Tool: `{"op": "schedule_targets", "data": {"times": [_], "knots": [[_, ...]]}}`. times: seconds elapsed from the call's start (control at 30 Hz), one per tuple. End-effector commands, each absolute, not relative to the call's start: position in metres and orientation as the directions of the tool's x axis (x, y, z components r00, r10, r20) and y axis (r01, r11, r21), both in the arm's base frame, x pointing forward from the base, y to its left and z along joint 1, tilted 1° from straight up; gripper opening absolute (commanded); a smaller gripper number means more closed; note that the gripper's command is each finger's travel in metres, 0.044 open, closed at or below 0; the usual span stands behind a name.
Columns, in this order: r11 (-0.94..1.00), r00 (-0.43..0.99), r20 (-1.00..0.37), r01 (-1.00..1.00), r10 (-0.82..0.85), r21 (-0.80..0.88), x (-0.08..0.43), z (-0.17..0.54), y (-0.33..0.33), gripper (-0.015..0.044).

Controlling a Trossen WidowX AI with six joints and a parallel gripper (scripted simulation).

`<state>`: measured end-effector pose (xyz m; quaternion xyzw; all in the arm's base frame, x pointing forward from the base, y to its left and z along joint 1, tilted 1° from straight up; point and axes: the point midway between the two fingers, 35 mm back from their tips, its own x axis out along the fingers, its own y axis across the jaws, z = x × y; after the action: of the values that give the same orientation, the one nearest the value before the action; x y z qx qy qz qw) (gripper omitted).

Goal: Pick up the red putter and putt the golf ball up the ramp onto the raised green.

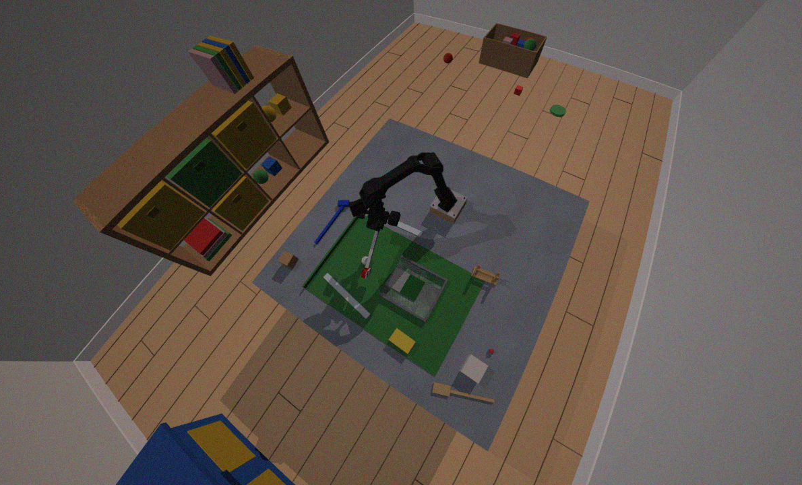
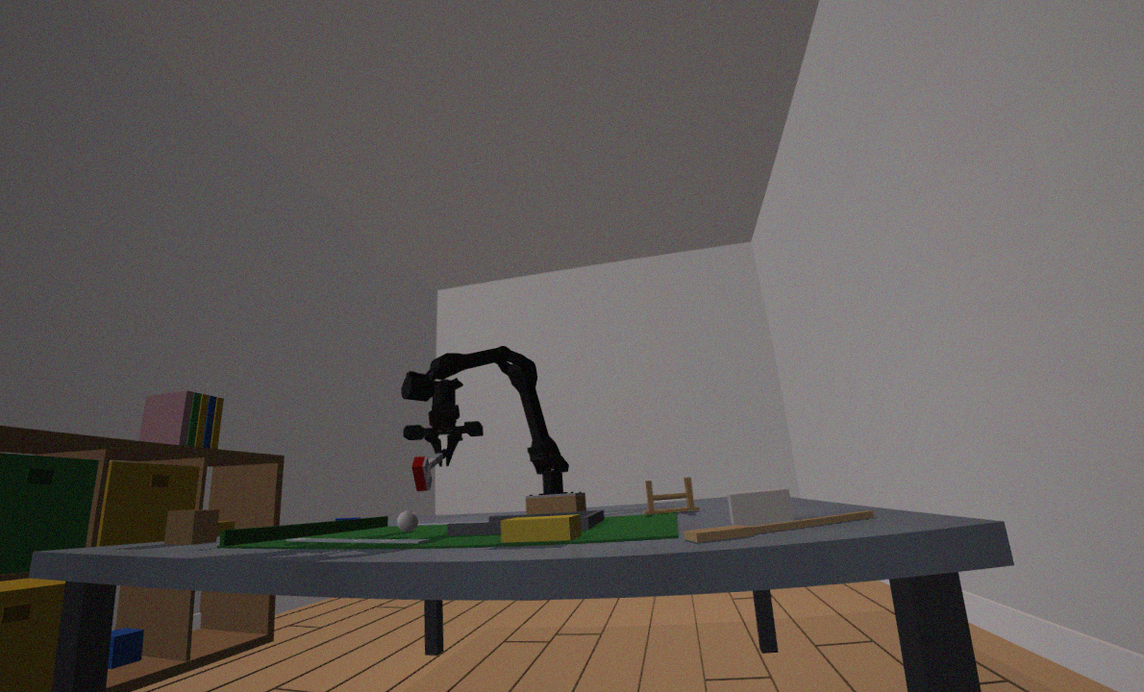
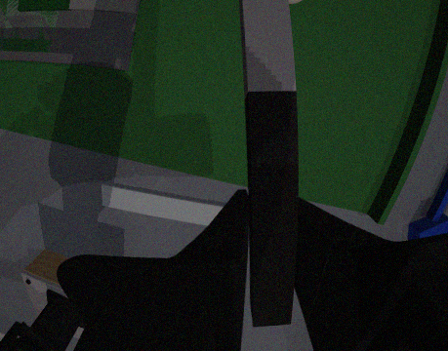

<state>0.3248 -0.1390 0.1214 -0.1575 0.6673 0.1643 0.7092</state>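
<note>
In the top view, the black, jointed arm (image 1: 395, 174) bent across the middle of the frame, and its pincer (image 1: 377, 225) (image 2: 448, 457) (image 3: 259, 198) was clenched on the dark grip of the putter (image 1: 372, 248) (image 2: 422, 473) (image 3: 269, 49). The smooth, round white ball (image 1: 365, 260) (image 2: 407, 521) sat left of centre on the flat green mat (image 1: 452, 325) (image 2: 636, 526) (image 3: 194, 97), near the putter's blocky red head. A grey, square-edged frame (image 1: 405, 308) stood at the centre.

In the exterior view, the red head hung above the ball, apart from it, left of centre. A boxy yellow block (image 2: 539, 528) lay low in the middle of the grey worktop (image 1: 530, 241) (image 2: 507, 578) (image 3: 150, 244).

In the wrist view, the straight, pale grey shaft rose to the top edge, its black grip between the dark fingers; a blue head (image 3: 429, 227) lay at lower right.
</note>
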Motion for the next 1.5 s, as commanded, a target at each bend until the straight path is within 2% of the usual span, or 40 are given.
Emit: {"op": "schedule_targets", "data": {"times": [0.0, 0.27, 1.47], "knots": [[0.935, 0.041, -0.999, -0.354, 0.005, -0.01, 0.317, 0.122, -0.168, 0.0], [0.979, 0.018, -1.0, -0.205, -0.02, -0.023, 0.297, 0.125, -0.216, 0.0], [0.979, 0.017, -1.0, -0.201, -0.02, -0.023, 0.297, 0.061, -0.218, 0.0]]}}
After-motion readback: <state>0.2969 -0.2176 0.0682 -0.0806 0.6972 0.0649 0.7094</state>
